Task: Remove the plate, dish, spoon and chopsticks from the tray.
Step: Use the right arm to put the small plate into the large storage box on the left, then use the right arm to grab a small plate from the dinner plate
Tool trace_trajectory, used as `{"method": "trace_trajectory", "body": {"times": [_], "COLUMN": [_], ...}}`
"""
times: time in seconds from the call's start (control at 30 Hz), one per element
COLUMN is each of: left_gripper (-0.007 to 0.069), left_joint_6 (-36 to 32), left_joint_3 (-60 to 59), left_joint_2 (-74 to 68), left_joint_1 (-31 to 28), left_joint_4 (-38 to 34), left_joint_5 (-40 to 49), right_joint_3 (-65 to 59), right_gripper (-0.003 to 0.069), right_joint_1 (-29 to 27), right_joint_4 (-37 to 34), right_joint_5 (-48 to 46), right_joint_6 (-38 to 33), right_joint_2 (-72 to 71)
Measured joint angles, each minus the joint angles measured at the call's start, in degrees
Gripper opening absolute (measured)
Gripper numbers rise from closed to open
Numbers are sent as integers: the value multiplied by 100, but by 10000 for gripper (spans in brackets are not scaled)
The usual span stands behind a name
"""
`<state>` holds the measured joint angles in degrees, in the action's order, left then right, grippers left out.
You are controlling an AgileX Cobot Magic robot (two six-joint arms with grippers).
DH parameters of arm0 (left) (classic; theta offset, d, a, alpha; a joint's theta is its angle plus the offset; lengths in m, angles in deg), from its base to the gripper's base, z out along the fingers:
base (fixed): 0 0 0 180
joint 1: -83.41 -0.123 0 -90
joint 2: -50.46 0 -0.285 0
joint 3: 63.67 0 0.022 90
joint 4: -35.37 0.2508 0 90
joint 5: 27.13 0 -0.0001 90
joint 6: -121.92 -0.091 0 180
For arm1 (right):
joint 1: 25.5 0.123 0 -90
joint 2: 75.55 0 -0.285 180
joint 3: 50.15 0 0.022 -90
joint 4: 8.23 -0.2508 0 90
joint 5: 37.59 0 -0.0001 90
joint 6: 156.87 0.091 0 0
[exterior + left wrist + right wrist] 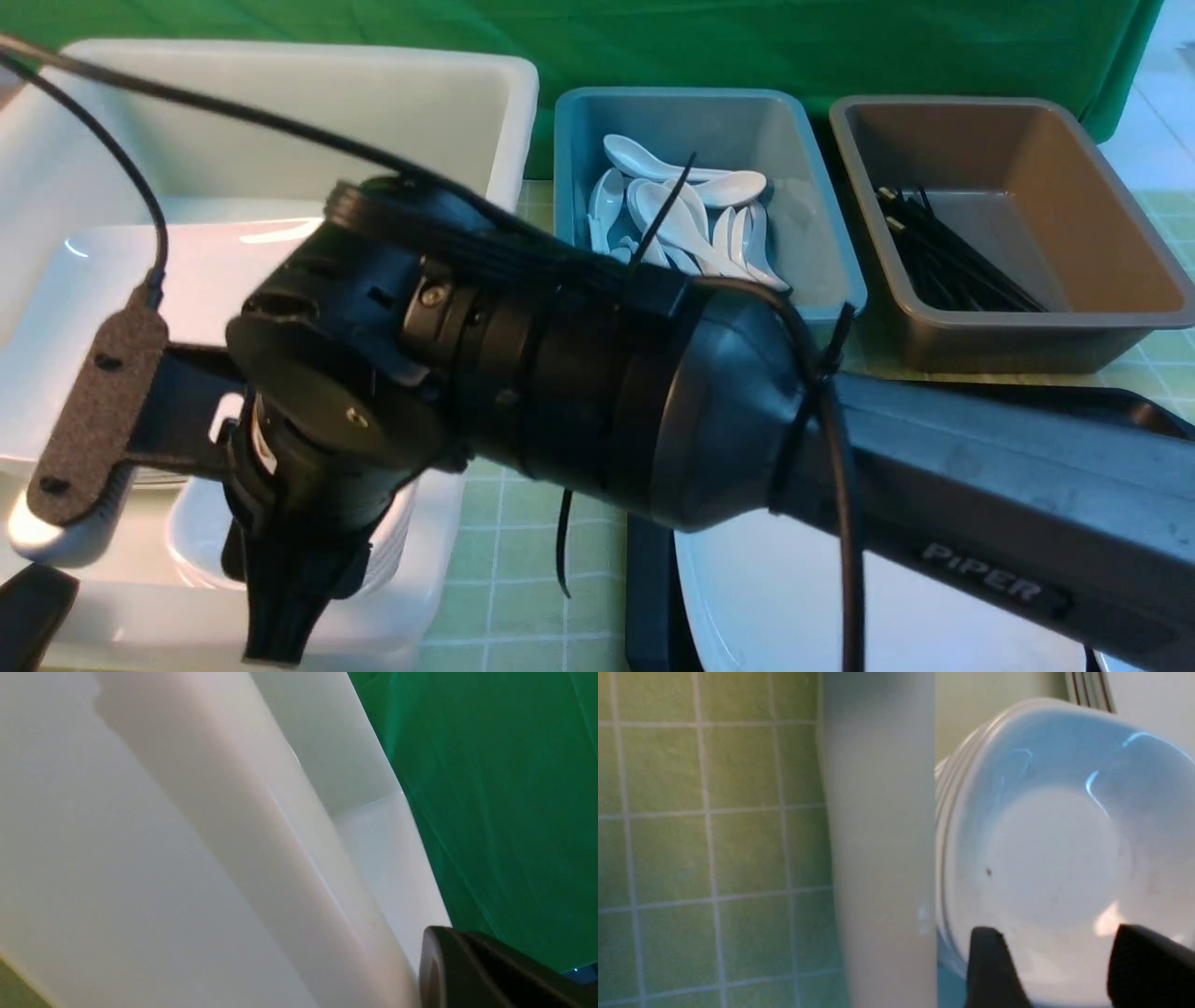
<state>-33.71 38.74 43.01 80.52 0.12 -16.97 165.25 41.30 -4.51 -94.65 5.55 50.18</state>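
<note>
A small white dish sits on top of a nested stack of like dishes inside the white tub on the robot's left. The right arm's fingers hang just above it, spread apart and grasping nothing. The arm itself reaches across the whole front view to get there. This looks like the dish step at its close, with the dish set down and let go. The large plate lies on the black tray near the robot's right side, partly hidden under the arm, and no spoon or chopsticks show on the bare part of the tray. Farther back, the blue tub holds white soup spoons and the brown tub holds black chopsticks. Larger stacked plates rest deeper in the white tub. The left arm's fingers are clenched beside that tub's wall, with nothing seen between them. The next move probably calls for lifting the right arm clear of the tub rim, swinging back over the green checked tabletop, and taking the plate by its raised rim.
</note>
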Motion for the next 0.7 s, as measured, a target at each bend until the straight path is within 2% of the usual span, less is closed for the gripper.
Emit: {"method": "trace_trajectory", "body": {"times": [0.13,0.23,0.3,0.4,0.43,0.47,0.53,0.7], "left_gripper": [17,21,22,22,22,24,26,34], "left_joint_6": [0,0,0,0,0,0,0,14], "left_joint_3": [0,0,0,0,0,0,0,0], "left_joint_2": [0,0,0,0,0,0,0,0], "left_joint_1": [0,0,0,0,0,0,0,0], "left_joint_4": [0,0,0,0,0,0,0,0], "left_joint_5": [0,-6,-6,-1,5,18,22,22], "right_joint_3": [445,810,826,462,375,6,-663,-2646], "right_gripper": [387,372,302,85,76,34,7,0], "right_joint_1": [0,0,-7,-161,-182,-362,-802,-2124], "right_joint_4": [112,569,991,1383,1395,1438,1476,1507], "right_joint_5": [-503,-1026,-1121,-1159,-1159,-1159,-1159,-1200], "right_joint_6": [0,124,397,756,778,1008,1373,2281], "right_joint_2": [-209,-478,-734,-1432,-1487,-1928,-2720,-4345]}}
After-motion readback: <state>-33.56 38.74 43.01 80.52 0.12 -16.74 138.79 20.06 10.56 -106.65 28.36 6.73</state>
